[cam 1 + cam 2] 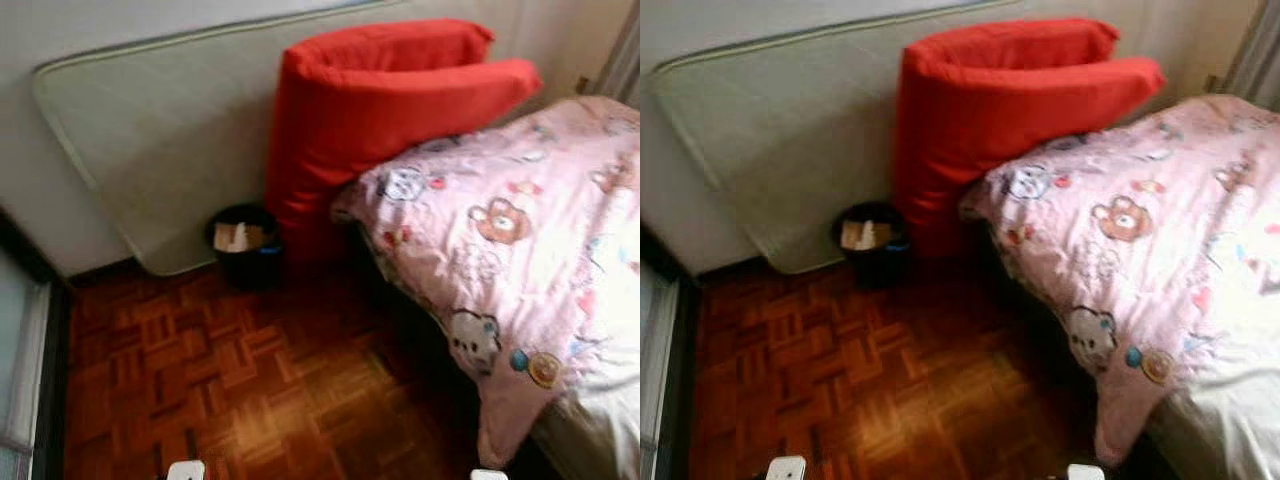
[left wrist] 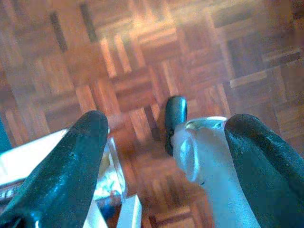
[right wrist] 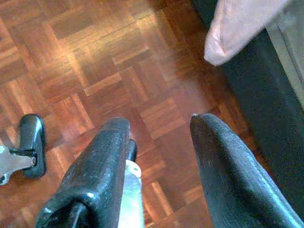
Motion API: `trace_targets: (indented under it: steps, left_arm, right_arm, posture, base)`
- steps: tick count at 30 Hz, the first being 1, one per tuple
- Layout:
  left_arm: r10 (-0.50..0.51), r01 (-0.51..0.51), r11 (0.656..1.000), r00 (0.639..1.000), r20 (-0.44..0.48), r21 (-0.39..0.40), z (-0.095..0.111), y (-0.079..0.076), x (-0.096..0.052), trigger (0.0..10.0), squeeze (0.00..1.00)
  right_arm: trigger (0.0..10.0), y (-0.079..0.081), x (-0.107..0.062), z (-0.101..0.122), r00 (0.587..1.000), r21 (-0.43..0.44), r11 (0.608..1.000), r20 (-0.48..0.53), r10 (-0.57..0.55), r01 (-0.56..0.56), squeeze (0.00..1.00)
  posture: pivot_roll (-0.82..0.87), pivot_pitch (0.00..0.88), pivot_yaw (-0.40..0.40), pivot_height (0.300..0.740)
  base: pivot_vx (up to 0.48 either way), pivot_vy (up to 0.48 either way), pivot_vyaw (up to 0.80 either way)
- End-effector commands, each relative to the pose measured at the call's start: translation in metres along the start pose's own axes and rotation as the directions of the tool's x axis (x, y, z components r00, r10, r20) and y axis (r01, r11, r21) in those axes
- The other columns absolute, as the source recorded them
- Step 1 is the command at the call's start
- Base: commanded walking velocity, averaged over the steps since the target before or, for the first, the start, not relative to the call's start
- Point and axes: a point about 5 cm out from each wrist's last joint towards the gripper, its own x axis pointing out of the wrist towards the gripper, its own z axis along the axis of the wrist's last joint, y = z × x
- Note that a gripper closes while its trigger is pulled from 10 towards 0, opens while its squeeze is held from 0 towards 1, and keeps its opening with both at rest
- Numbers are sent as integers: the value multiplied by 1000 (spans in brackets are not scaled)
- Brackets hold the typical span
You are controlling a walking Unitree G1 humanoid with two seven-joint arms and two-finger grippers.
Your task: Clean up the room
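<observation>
A big red cushion [image 1: 380,110] stands on end between the wall and the head of the bed. A pink cartoon-print blanket [image 1: 520,250] covers the bed, one corner hanging over the side [image 3: 237,28]. A small black waste bin [image 1: 243,243] with paper in it sits on the floor by the cushion. My left gripper [image 2: 167,121] hangs open over the parquet with nothing between its fingers. My right gripper [image 3: 159,123] is also open and empty, low beside the bed's dark side.
A pale flat mattress-like panel [image 1: 160,130] leans on the wall behind the bin. Parquet floor [image 1: 250,380] stretches in front of me. A dark frame and glass [image 1: 25,360] run along the left edge. My own black foot [image 3: 32,142] is on the floor.
</observation>
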Motion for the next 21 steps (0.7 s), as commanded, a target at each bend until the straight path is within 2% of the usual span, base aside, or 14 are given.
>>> trace_targets:
  steps: [1, 5, 11, 17, 21]
  left_arm:
    - [11, -10, 1000, 999, -36, 7, -7, 4, -2, 10000, 0]
    - [12, -12, 1000, 999, -42, 5, -8, 5, -2, 10000, 0]
    - [12, -11, 1000, 999, -34, 5, -7, 3, -2, 10000, 0]
    - [11, -11, 1000, 999, -31, 5, -7, 3, -2, 10000, 0]
    - [10, -10, 1000, 999, -30, 6, -7, 2, -2, 10000, 0]
  right_arm:
    - [10000, 3, -2, -11, 999, 1, 1000, -37, 8, -8, 0]
    - [10000, 3, -3, -12, 999, 19, 1000, -38, 7, -7, 0]
    - [10000, 7, -4, -15, 999, -13, 1000, -44, 21, -21, 0]
    - [10000, 8, -4, -16, 999, -29, 999, -39, 24, -25, 0]
    - [10000, 8, -4, -16, 999, -12, 1000, -38, 23, -24, 0]
  posture:
    - [1, 163, 23, 740]
    - [1, 163, 23, 740]
    - [2, 165, 23, 740]
    - [3, 167, 22, 740]
    - [3, 167, 22, 740]
  base:
    - [0, 0, 519]
    - [0, 0, 0]
    - [0, 0, 0]
    - [121, 0, 753]
    - [252, 0, 0]
